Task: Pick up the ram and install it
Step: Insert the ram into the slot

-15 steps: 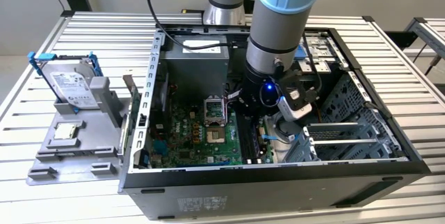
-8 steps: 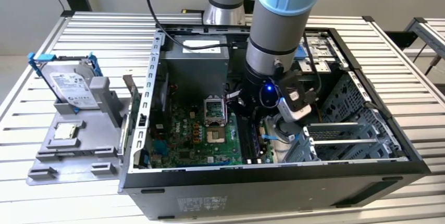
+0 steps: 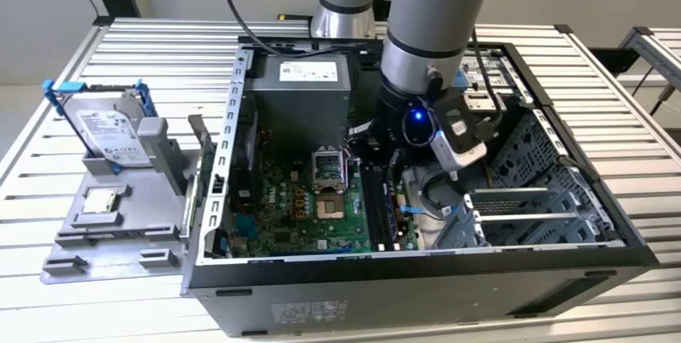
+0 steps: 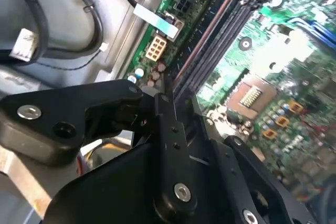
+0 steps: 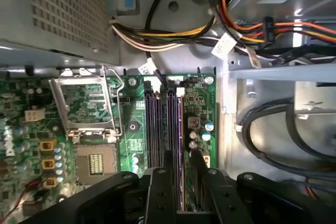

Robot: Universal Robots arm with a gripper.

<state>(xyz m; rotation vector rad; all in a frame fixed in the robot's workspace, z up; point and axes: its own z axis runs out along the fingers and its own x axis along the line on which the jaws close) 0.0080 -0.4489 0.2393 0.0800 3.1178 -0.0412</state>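
Claw (image 5: 181,182) hovers close over the memory slots (image 5: 165,124); open, not gripping.

computer case (image 3: 426,299) 1 | motherboard (image 3: 309,215) 1 | hard drive (image 3: 112,136) 1 | gripper (image 5: 179,179) 1

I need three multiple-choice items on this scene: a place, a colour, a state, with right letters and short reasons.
1. Relative to the black computer case, the silver hard drive in its blue bracket stands: A inside; B outside, on the grey plastic tray; C on top.
2. The large motherboard is: A green; B red; C white.
3. The metal lid of the square processor socket is: A raised; B shut; C removed.
1 B, the exterior view shows it on the tray; 2 A, green in both wrist views; 3 A, it stands up off the bare socket.
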